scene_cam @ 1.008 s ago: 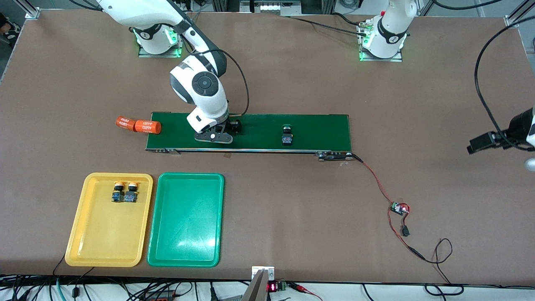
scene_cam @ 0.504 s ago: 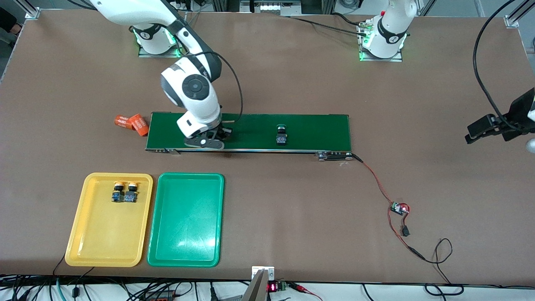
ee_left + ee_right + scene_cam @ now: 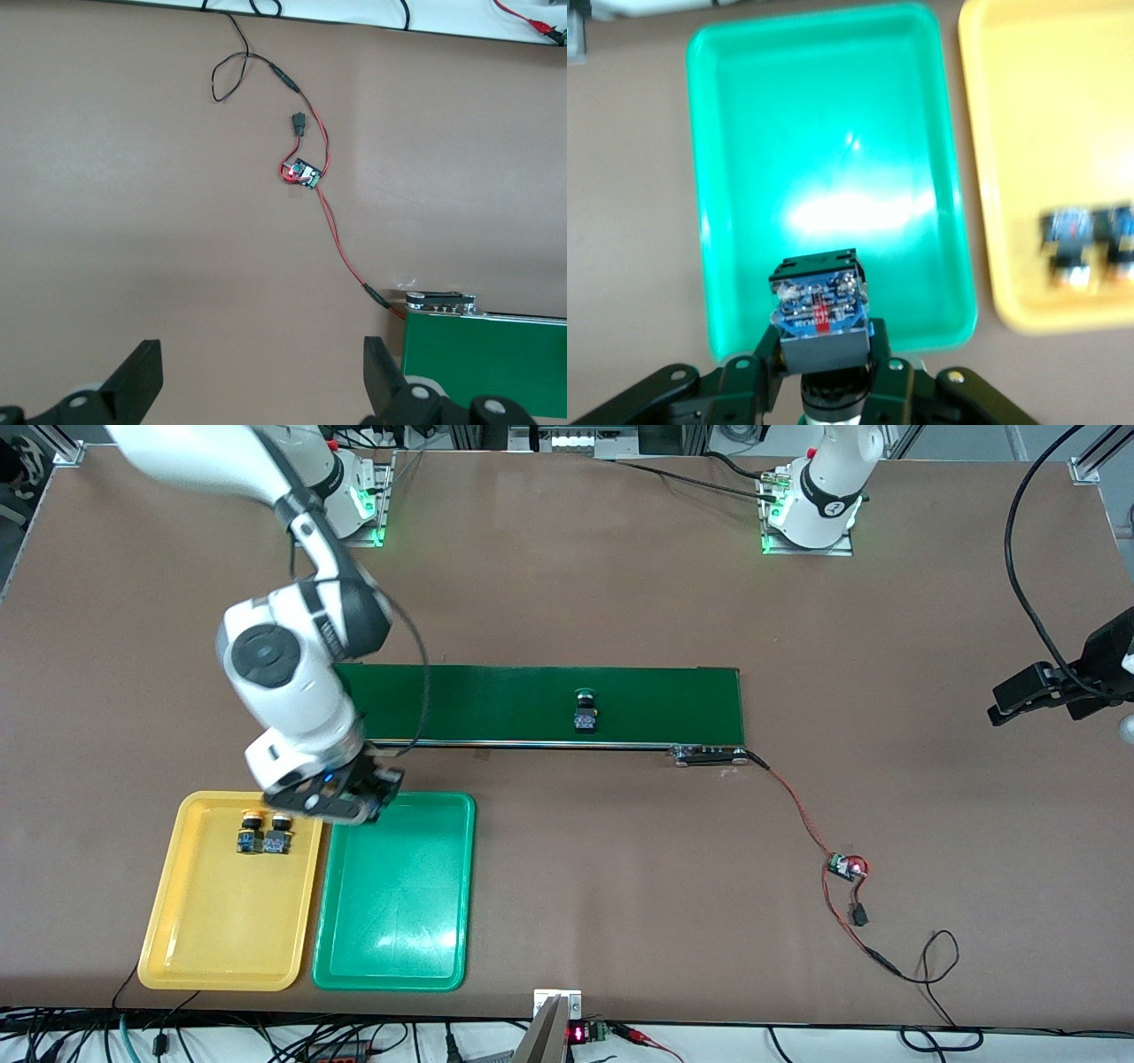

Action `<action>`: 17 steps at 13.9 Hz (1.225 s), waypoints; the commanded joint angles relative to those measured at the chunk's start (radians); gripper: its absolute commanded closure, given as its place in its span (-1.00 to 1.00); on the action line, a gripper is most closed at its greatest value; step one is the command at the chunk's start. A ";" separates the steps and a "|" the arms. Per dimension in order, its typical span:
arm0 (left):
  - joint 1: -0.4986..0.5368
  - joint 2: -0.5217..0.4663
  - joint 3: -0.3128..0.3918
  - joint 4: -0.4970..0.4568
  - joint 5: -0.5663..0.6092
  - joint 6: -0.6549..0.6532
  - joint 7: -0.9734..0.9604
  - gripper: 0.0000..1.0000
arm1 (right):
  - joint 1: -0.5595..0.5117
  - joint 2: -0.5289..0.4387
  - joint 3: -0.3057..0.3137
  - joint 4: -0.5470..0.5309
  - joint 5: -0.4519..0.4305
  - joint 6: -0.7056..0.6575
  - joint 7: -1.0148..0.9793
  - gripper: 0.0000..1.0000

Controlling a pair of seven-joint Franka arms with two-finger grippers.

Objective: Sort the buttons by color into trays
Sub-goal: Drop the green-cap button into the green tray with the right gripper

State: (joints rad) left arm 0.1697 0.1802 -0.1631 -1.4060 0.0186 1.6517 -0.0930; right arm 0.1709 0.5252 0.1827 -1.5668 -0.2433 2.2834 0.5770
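My right gripper [image 3: 359,797] hangs over the rim where the green tray [image 3: 390,921] meets the yellow tray [image 3: 168,921], at their ends nearest the conveyor. It is shut on a button [image 3: 819,310] with a dark body and blue underside; its cap is hidden. The right wrist view shows the green tray [image 3: 824,150] just below it. Two yellow-capped buttons [image 3: 250,831] [image 3: 280,831] lie in the yellow tray. A green-capped button [image 3: 585,713] rides on the belt. My left gripper [image 3: 261,390] waits open over bare table, past the belt's end on the left arm's side.
The long dark-green conveyor [image 3: 664,700] crosses the middle of the table. A small circuit board [image 3: 846,865] with red and black wires trails from the belt's end on the left arm's side toward the front camera. The board [image 3: 303,173] also shows in the left wrist view.
My right gripper shut on a button on the belt, lifted it and carried it over to the trays. The green-capped button drifted along the belt toward the right arm's end.
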 commanded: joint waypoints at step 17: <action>-0.125 -0.013 0.135 0.004 -0.022 -0.036 0.016 -1.00 | -0.048 0.115 -0.029 -0.138 0.010 0.446 -0.131 -1.00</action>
State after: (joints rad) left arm 0.0447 0.1773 -0.0389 -1.4036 0.0183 1.6235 -0.0916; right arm 0.1072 0.8082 0.1658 -1.5433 -0.2437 2.7817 0.4358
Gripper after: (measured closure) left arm 0.000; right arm 0.000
